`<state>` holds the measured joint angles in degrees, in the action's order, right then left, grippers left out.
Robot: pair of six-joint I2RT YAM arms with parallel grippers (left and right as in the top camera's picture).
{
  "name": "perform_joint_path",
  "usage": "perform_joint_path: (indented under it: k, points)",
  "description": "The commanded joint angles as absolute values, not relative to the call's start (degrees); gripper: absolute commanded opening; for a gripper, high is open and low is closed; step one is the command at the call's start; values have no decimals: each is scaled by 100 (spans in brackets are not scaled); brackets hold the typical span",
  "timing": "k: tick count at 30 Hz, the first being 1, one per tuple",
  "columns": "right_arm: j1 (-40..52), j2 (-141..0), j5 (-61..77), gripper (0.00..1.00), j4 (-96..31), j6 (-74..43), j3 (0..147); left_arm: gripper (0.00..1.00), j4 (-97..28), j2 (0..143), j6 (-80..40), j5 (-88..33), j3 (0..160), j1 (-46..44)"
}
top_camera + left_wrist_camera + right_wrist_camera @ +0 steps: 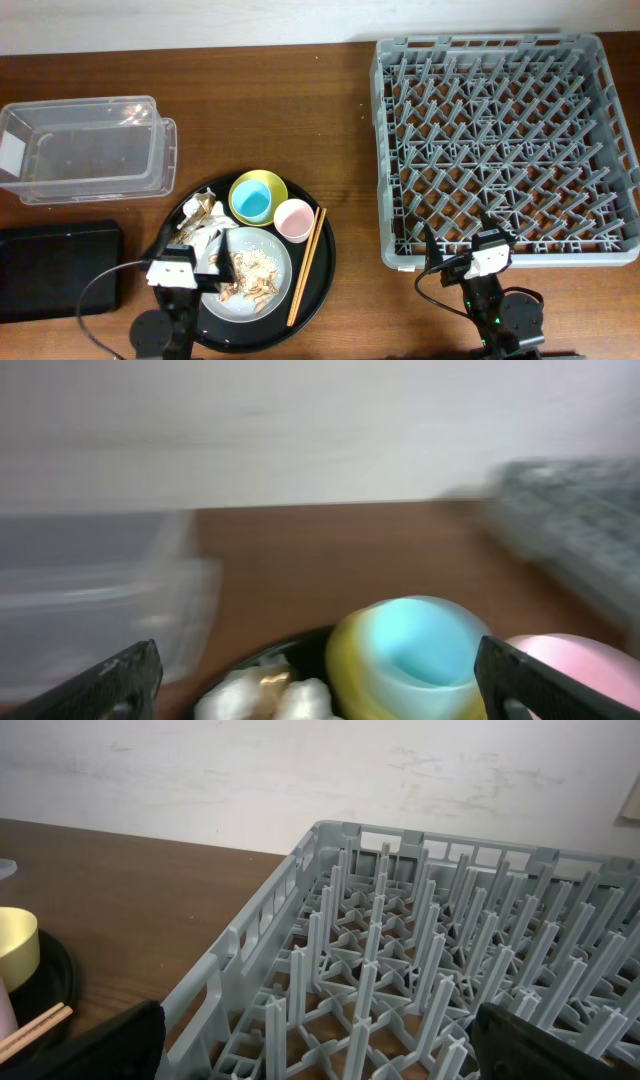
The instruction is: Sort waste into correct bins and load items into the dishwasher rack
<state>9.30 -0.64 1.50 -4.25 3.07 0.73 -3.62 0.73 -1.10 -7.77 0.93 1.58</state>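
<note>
Worktop (pixel 300 90): brown wood, carries everything.
Dishwasher rack (pixel 505 150): right side, grey, nothing loaded.
Clear container (pixel 85 150): far left, open, nothing in it.
Round black tray (pixel 328 250): near centre, holds every item and all the waste.
Black box (pixel 55 270): left of the tray, near edge.
Plate (pixel 268 245): on the tray, under the food scraps (pixel 252 278).
Yellow bowl (pixel 240 185): on the tray, with the blue cup (pixel 253 203) nested inside.
Pink cup (pixel 293 220): just beside the bowl.
Chopsticks (pixel 306 265): along the plate's right edge.
Tissues (pixel 205 225): crumpled with a gold wrapper, tray's left.
The left jaws are spread wide and hold nothing, above the tray's near-left edge; the wrist view is blurred.
The right jaws are spread wide and hold nothing, at the rack's near edge.
Step, as judged: the opening one, nothing sorted or loaded.
Next move probably calls for lowering the left jaws onto the tissues and closing firmly, clear of the bowl.
</note>
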Motion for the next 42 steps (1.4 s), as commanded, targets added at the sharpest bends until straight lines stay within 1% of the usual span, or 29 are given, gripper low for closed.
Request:
perform_joint_path:
  k: [1, 2, 3, 4, 5, 7, 9, 10, 11, 12, 13, 14, 15, 17, 20, 21, 22, 23, 24, 27, 28, 30, 32, 33, 35, 36, 38, 40, 42]
  points:
    - [899, -25, 102, 98, -447, 301, 32, 99, 161, 34, -2233, -4471, 58, 128]
    - [899, -25, 102, 98, -445, 301, 32, 99, 969, 34, -2700, -5142, 58, 128]
    - [899, -25, 102, 98, -445, 301, 32, 99, 1581, 34, -2703, -5253, 58, 128]
    - [899, -25, 102, 98, -445, 301, 32, 99, 2502, 34, -2783, -5207, 104, 128]
    - [899, -25, 102, 98, -445, 301, 32, 99, 2528, 34, -2781, -4936, 231, 128]
    - [899, -25, 102, 98, -445, 298, 32, 99, 943, 40, -2300, -3795, 947, 128]
    - [899, -25, 102, 98, -445, 301, 32, 99, -976, 285, -1546, -2202, 1953, 128]
    - [899, -25, 102, 98, -445, 301, 32, 99, -2300, 760, -1315, -655, 2814, 128]
    - [899, -25, 102, 98, -445, 301, 32, 99, -3288, 1415, -1315, 102, 3540, 128]
    - [899, -25, 102, 98, -445, 301, 32, 99, -3789, 2018, -1317, 58, 3955, 128]
    - [899, -25, 102, 98, -445, 301, 32, 99, -3911, 2462, -1319, -158, 4132, 128]
    - [899, -25, 102, 98, -445, 301, 32, 99, -3942, 2792, -1321, -744, 4147, 128]
    - [899, -25, 102, 98, -445, 301, 32, 99, -3944, 3061, -1321, -895, 4145, 128]
    - [899, -25, 102, 98, -447, 301, 32, 99, -4003, 3520, -2751, 648, 4152, 128]
    - [897, -25, 102, 98, -447, 301, 32, 99, -4272, 4611, -2781, 263, 4152, 128]
    - [899, -25, 102, 98, -445, 301, 32, 96, -4213, 5218, -2727, -169, 4152, 128]
    - [899, -25, 102, 98, -445, 298, 32, 81, -4187, 5623, -2589, -349, 4154, 128]
    - [899, -25, 102, 98, -445, 301, 32, 85, -4132, 6217, -2585, -346, 4254, 128]
    - [899, -25, 102, 99, -447, 301, 32, 85, -4101, 6838, -2528, -346, 4504, 128]
    - [899, -25, 102, 98, -447, 301, 32, 83, -4123, 7789, -2436, -388, 4720, 128]
    - [899, -25, 102, 98, -445, 301, 32, 75, -4005, 8136, -2438, -388, 4720, 128]
    - [899, -25, 102, 99, -445, 301, 32, 67, -3758, 8530, -2486, -390, 4720, 128]
    - [899, -25, 102, 98, -445, 301, 32, 56, -3566, 8556, -2510, -395, 4720, 215]
    - [899, -25, 102, 98, -445, 301, 32, 49, -3542, 8556, -2532, -392, 4720, 294]
    - [899, -25, 102, 98, -445, 301, 32, 48, -3441, 8578, -2530, -395, 4711, 395]
    - [899, -25, 102, 98, -445, 301, 32, 39, -3343, 8630, -2528, -478, 4709, 392]
    - [899, -25, 102, 98, -447, 301, 32, 25, -3304, 8650, -2526, -506, 4711, 392]
    - [899, -25, 102, 98, -445, 301, 32, 1, -3452, 8615, -2526, -521, 4757, 392]
    - [899, -25, 102, 98, -445, 301, 32, 1, -4202, 8228, -2523, -519, 5085, 392]
